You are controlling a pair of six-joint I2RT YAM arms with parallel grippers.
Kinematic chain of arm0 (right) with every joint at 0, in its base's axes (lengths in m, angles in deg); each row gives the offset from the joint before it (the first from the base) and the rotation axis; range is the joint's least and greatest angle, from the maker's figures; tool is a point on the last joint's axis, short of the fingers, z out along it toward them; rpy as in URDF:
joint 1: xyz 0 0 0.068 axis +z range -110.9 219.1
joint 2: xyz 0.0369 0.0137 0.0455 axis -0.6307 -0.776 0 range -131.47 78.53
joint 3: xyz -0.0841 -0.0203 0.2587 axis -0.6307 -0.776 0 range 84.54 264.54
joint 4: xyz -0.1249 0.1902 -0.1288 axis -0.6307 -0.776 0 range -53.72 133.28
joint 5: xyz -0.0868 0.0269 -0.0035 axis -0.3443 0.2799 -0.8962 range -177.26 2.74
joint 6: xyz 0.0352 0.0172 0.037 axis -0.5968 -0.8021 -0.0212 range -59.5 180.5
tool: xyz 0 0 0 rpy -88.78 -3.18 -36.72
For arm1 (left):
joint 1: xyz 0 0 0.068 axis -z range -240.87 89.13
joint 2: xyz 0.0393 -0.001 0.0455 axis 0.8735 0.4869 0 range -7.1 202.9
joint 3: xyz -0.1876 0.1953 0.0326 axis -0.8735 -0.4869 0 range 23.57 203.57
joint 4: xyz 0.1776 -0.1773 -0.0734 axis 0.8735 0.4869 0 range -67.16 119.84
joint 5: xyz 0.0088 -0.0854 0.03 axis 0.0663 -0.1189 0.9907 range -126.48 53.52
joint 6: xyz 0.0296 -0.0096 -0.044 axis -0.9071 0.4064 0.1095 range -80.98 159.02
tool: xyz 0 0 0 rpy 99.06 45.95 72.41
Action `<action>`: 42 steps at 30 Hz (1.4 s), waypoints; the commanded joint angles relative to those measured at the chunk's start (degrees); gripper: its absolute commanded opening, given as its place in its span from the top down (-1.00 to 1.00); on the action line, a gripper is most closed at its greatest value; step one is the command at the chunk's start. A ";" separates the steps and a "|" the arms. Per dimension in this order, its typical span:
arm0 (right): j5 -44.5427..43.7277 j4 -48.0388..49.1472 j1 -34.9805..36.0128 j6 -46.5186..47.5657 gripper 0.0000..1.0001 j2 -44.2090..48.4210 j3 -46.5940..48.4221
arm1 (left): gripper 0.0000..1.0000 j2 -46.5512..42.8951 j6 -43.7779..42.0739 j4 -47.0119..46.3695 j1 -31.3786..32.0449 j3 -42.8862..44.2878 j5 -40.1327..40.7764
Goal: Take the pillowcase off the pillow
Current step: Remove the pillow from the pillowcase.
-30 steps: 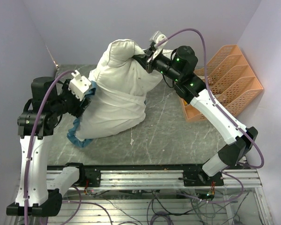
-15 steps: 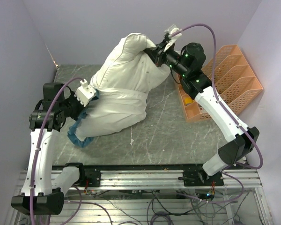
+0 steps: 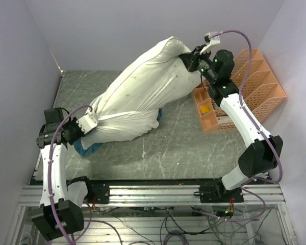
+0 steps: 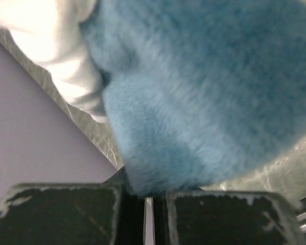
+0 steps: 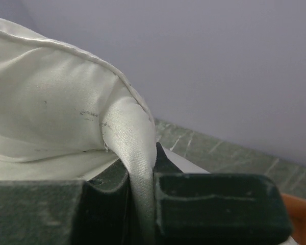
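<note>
Pinching tight, my right gripper (image 3: 187, 57) holds the top corner of the pillow (image 3: 153, 76) up high near the back wall (image 3: 143, 25), just beside the orange rack (image 3: 250, 84). In my right wrist view a fold of the white pillow is squeezed between my two dark fingers (image 5: 219, 209), which press together on it. My left gripper (image 3: 91, 127) is low down at the left side of the table (image 3: 194, 143). It is clamped on the blue edge of the pillowcase (image 3: 87, 148). In my left wrist view the blue cloth fills the space just above my fingers (image 4: 61, 212) and goes down into the thin gap between them. The pillow is stretched in a long slant between my two grippers, with its low end on the table. The pillowcase is bunched around that low end, white side out, and some blue trim peeks out from under it.
</note>
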 commanded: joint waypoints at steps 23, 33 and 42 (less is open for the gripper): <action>6.83 14.33 24.11 2.40 1.00 -6.51 21.07 | -0.99 10.66 41.58 2.59 -6.69 55.16 -47.66; 12.27 7.72 34.83 6.19 1.00 -14.88 37.84 | -0.99 8.78 55.58 -18.44 -3.77 44.45 -47.62; 16.58 7.60 36.55 6.44 1.00 -15.02 35.45 | -0.22 10.98 46.68 -10.53 4.33 42.34 -46.09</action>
